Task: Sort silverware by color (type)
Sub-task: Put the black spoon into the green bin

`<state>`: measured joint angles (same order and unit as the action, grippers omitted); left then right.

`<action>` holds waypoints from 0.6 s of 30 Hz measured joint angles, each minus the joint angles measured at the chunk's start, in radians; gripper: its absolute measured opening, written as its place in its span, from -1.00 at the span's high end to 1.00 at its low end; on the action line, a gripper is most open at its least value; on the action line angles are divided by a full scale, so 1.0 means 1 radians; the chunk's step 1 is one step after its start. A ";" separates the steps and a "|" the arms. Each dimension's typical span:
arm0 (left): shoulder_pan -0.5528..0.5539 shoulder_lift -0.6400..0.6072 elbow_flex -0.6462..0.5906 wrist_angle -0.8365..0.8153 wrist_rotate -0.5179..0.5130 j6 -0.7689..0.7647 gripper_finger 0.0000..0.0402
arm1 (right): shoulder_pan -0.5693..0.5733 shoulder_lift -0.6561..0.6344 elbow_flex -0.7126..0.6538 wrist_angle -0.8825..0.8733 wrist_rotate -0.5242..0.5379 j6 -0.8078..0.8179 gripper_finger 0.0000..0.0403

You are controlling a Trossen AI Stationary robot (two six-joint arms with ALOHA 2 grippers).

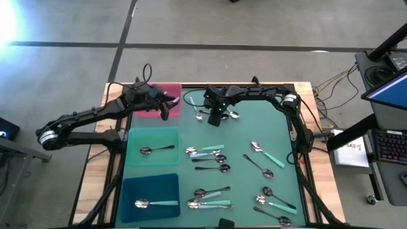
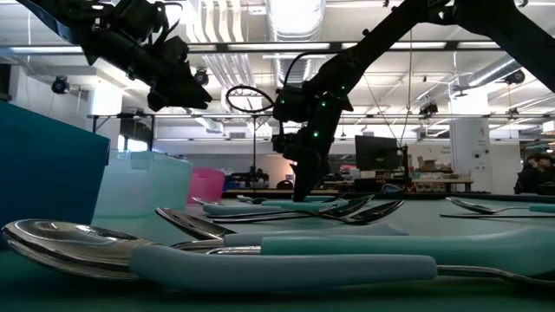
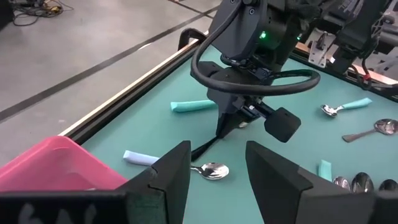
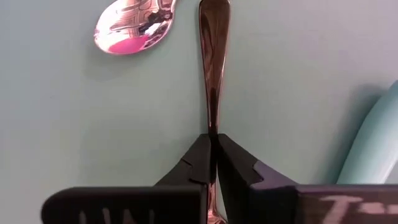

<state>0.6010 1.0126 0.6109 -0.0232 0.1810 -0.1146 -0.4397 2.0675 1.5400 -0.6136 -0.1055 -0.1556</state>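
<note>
My right gripper (image 1: 215,118) stands at the far middle of the green mat, pointing steeply down, shut on a dark-handled utensil (image 4: 214,62) that lies there. The utensil's head shows just to the right of the fingers. A mint-handled spoon (image 3: 211,171) lies just beside it. My left gripper (image 1: 166,108) hovers open over the pink tray (image 1: 159,95), touching nothing. More silverware lies loose across the mat: a cluster at the middle (image 1: 206,152), another near the front (image 1: 210,202), and some on the right (image 1: 264,156). My right gripper pinches the utensil's thin dark handle (image 4: 212,127) between its two fingers, partway along it; the handle's free end (image 4: 214,12) sticks out beyond them. The fingers come steeply from above and close across the handle's width. The handle lies flat on the mat.
A pale green tray (image 1: 152,137) holds one dark-handled spoon (image 1: 156,150); a blue tray (image 1: 149,187) in front of it holds a mint-handled spoon (image 1: 156,203). A loose mint handle (image 4: 373,143) lies close beside my right gripper's fingers. The table's wooden rim (image 1: 305,89) frames the mat.
</note>
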 joint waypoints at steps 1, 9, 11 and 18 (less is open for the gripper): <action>0.000 0.000 -0.001 0.001 0.010 0.000 0.31 | 0.000 -0.010 0.000 -0.005 0.000 -0.002 0.95; -0.009 0.000 -0.075 0.126 0.057 -0.029 0.31 | 0.001 -0.101 0.006 -0.015 -0.009 -0.024 0.96; -0.014 0.000 -0.121 0.201 0.091 -0.034 0.31 | 0.000 -0.112 0.005 -0.017 -0.004 -0.026 0.96; -0.075 0.000 -0.345 0.614 0.125 -0.068 0.31 | 0.005 -0.175 0.006 0.059 -0.002 -0.028 0.96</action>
<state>0.5265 1.0130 0.2656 0.5903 0.3061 -0.1822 -0.4349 1.8925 1.5455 -0.5545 -0.1075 -0.1834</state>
